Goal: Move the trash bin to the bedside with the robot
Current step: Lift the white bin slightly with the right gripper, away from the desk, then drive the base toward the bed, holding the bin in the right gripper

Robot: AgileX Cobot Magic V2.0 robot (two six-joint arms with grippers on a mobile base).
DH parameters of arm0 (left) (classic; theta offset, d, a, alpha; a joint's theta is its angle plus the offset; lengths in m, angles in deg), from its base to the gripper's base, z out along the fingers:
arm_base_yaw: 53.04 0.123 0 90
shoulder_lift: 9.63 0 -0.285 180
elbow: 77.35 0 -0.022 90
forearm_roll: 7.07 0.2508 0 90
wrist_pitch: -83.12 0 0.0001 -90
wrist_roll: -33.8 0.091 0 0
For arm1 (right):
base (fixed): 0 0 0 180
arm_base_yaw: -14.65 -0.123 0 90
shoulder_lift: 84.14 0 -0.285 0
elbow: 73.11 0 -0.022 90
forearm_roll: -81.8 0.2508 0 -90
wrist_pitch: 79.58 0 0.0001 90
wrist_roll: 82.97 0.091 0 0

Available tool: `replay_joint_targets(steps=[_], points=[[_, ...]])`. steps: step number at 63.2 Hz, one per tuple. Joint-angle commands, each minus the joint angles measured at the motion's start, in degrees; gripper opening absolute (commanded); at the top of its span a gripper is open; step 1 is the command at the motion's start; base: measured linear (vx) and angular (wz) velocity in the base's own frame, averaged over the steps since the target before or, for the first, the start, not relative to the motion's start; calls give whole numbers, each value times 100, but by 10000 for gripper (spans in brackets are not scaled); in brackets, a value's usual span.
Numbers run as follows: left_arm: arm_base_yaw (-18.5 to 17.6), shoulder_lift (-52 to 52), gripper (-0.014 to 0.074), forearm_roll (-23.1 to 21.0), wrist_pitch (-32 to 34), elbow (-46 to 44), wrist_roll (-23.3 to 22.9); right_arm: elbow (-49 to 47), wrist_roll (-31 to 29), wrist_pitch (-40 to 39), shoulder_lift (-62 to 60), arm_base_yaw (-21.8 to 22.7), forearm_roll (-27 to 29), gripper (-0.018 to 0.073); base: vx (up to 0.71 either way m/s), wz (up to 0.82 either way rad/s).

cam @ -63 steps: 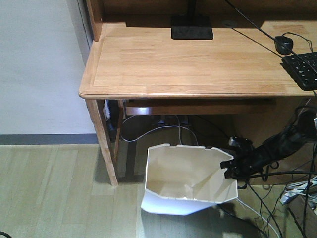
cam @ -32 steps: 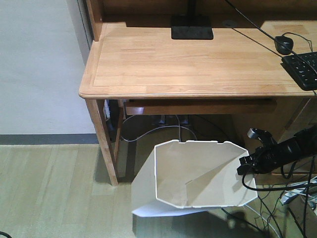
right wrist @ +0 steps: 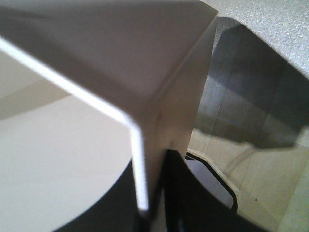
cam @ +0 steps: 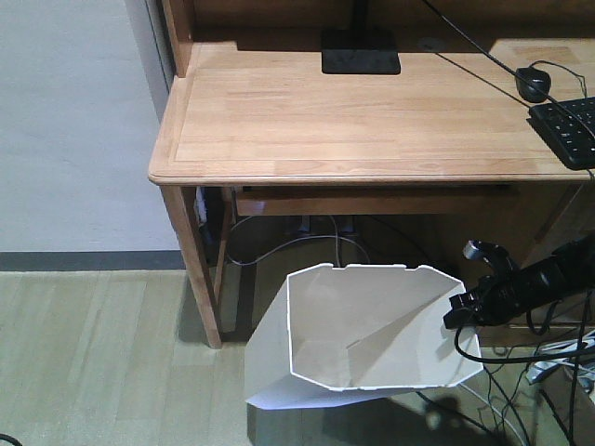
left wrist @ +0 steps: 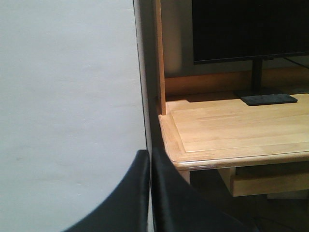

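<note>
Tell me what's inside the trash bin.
Only bare cream walls and floor show inside the trash bin; no rubbish visible. Its near wall may hide part of the bottom. The right gripper pinches its rim.

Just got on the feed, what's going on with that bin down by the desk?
The right claw is clamped on the right-hand rim of the white trash bin; the right wrist view shows the thin wall pinched between its fingers. The bin is tipped over, with its opening toward the front camera, held up off the floor in front of the wooden desk. The left claw is closed on nothing and faces the desk corner and the wall. No bed is in any view.
</note>
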Motion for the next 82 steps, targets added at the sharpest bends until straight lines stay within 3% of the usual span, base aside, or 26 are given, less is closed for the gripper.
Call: replay_joint_targets(steps=[1, 43, 82], points=[[4, 42, -6, -59, 414, 70, -79, -58, 3, 1322, -455, 42, 454, -4, 0, 0], [-1, 42, -6, -59, 414, 70, -79, -58, 3, 1322, -455, 42, 454, -4, -2, 9], [-1, 42, -6, -59, 414, 70, -79, -58, 3, 1322, -455, 42, 430, -4, -10, 56]])
